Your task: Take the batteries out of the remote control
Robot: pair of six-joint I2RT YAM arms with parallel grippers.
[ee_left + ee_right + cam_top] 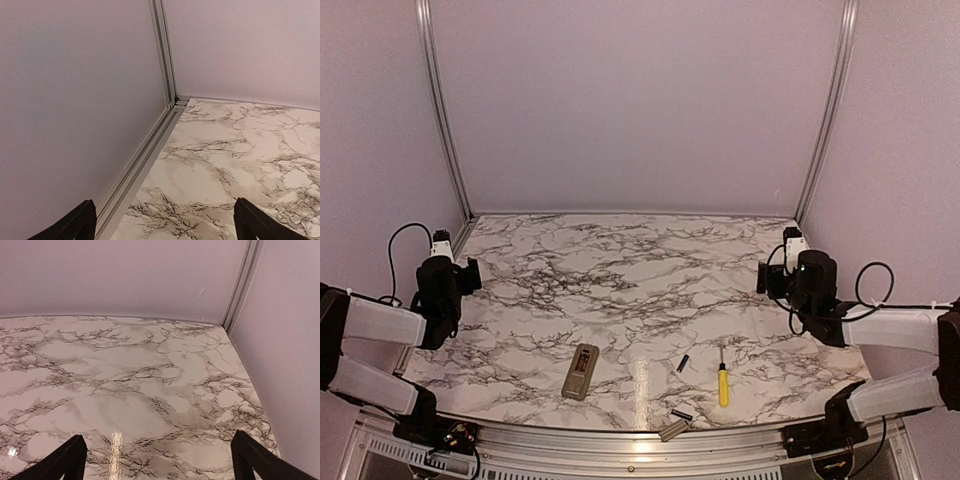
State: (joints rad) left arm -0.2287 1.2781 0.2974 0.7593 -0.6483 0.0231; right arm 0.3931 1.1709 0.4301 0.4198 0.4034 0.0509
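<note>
The remote control (pixel 581 371) lies back-up near the table's front edge, left of centre, its battery recess uncovered. One of the batteries (pixel 683 364) lies loose on the marble to its right, and a second (pixel 681 414) lies nearer the front edge. My left gripper (pixel 470 275) hangs open at the table's left edge, far from them. My right gripper (pixel 765 277) hangs open at the right side. In the wrist views the left gripper (pixel 165 220) and right gripper (pixel 159 450) show only bare marble between wide-spread fingers.
A yellow-handled screwdriver (pixel 722 384) lies right of the loose battery. A flat grey-beige cover piece (pixel 672 431) rests at the front edge. White walls with metal corner rails (pixel 167 75) enclose the marble table (pixel 620 270).
</note>
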